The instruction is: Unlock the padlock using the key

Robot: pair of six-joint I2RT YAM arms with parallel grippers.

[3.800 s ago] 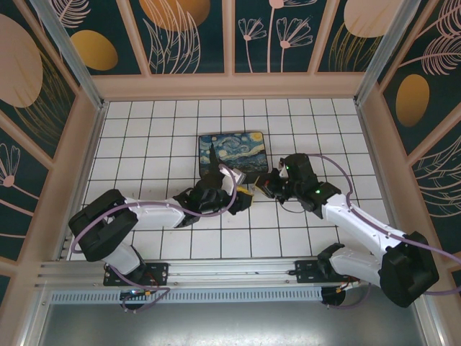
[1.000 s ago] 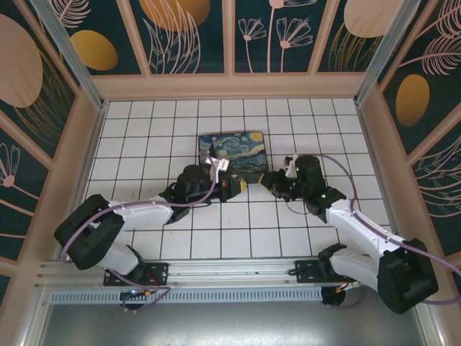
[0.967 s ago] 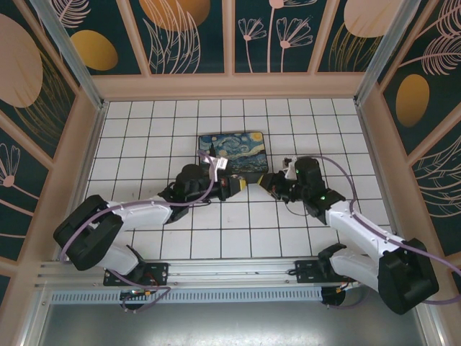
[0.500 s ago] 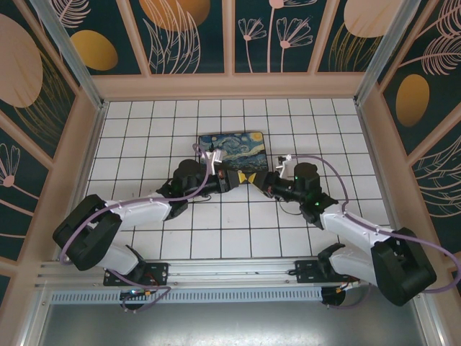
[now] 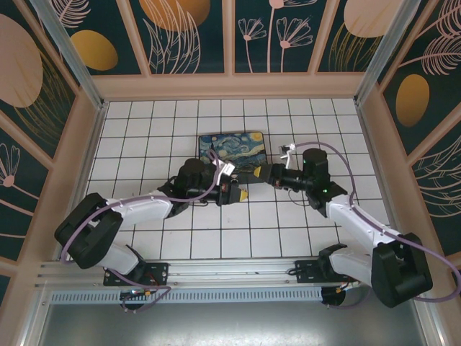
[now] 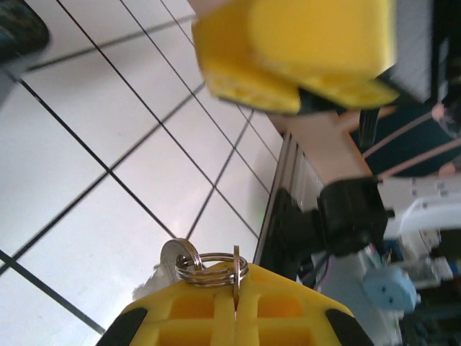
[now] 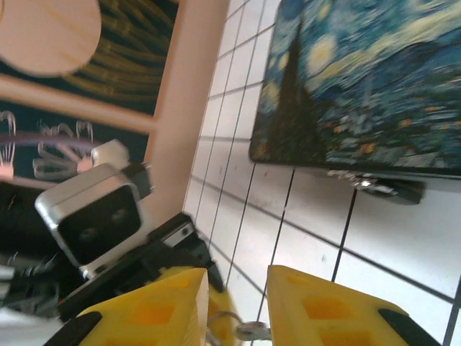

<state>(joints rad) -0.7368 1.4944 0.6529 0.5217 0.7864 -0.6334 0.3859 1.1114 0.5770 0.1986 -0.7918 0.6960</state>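
Nearest me, the left gripper (image 6: 234, 285) has its jaws pressed together on a key, and the split ring on it pokes out beside them, above the tiled worktop (image 5: 216, 231). Half a second ago the two arms were tip to tip; now the left has drawn back, key and all. Just beyond hangs the right gripper (image 7: 238, 282), jaws narrowly apart with tile showing between the tips. Farther on, a small dark, silvery piece that I take for the padlock (image 7: 382, 189) lies against the painted box (image 7: 374, 86). Nothing is unlocked yet, I'd judge.
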